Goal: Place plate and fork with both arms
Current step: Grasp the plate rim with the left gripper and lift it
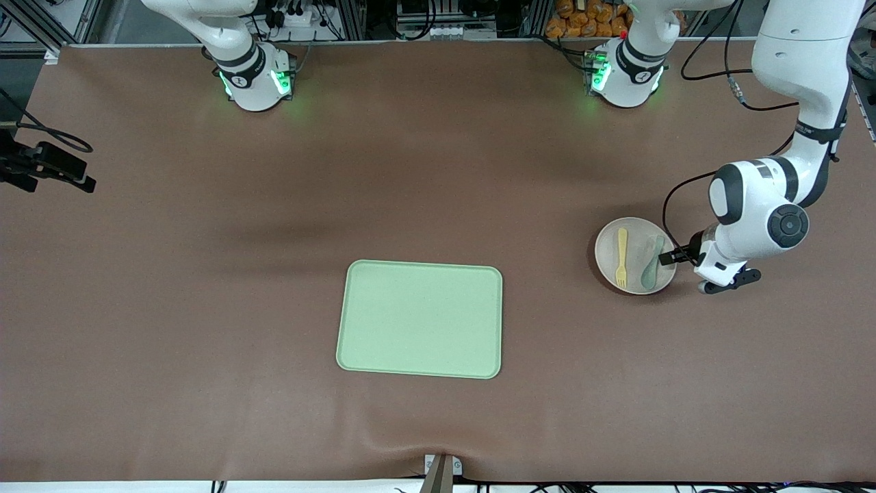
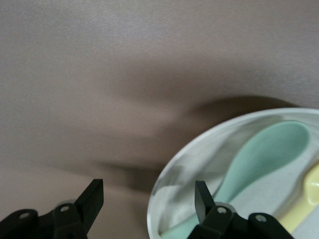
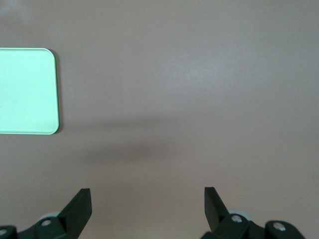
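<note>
L hand [image 1: 667,258], fingers wide, straddles plate [image 1: 635,255] rim nr worktop's L-arm edge. Seat rim deep, squeeze, lift level: fork [image 1: 621,257] + spoon [image 1: 651,262] ride loose. R hand [image 3: 148,209] wide, waits.

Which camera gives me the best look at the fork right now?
The front view: the whole fork lies on the plate beside the spoon. The left wrist view catches only a yellow sliver of it; the right wrist view shows none.
</note>
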`<action>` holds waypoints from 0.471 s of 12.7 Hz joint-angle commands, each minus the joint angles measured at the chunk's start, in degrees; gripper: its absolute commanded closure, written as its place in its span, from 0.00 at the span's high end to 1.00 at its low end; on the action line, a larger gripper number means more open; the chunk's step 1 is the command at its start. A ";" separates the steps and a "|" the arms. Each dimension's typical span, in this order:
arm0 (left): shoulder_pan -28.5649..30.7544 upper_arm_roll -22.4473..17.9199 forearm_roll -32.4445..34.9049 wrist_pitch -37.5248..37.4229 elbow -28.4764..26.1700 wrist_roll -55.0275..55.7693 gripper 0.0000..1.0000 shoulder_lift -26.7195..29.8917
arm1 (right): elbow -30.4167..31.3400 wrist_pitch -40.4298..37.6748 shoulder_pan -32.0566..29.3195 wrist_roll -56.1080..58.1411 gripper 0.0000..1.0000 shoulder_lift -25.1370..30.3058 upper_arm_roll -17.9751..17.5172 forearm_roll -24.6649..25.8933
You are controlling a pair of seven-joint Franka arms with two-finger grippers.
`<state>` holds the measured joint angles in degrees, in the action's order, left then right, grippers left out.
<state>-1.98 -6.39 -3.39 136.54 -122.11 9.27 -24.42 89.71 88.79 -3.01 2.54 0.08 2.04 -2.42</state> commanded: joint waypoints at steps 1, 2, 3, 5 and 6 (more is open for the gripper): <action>0.31 0.15 -0.83 1.10 0.21 -0.13 0.74 -0.71 | -0.15 -0.37 -0.42 -0.87 1.00 0.62 -0.37 0.31; 0.31 0.15 -0.92 1.10 0.30 -0.13 0.69 -0.89 | -0.15 -0.37 -0.42 -0.87 1.00 0.54 -0.37 0.31; 0.31 0.15 -1.01 1.19 0.30 -0.05 0.64 -0.97 | -0.15 -0.37 -0.42 -0.87 1.00 0.53 -0.37 0.31; 0.31 0.15 -1.18 1.10 0.38 -0.05 0.59 -1.24 | -0.15 -0.37 -0.42 -0.87 1.00 0.53 -0.37 0.31; 0.23 0.15 -2.14 1.19 0.38 -0.05 0.52 -1.24 | -0.15 -0.37 -0.33 -0.87 1.00 0.36 -0.37 0.31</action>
<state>-1.81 -6.38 -3.69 137.04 -122.10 9.28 -25.27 89.71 88.78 -3.01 2.54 0.08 2.04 -2.42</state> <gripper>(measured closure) 0.379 0.000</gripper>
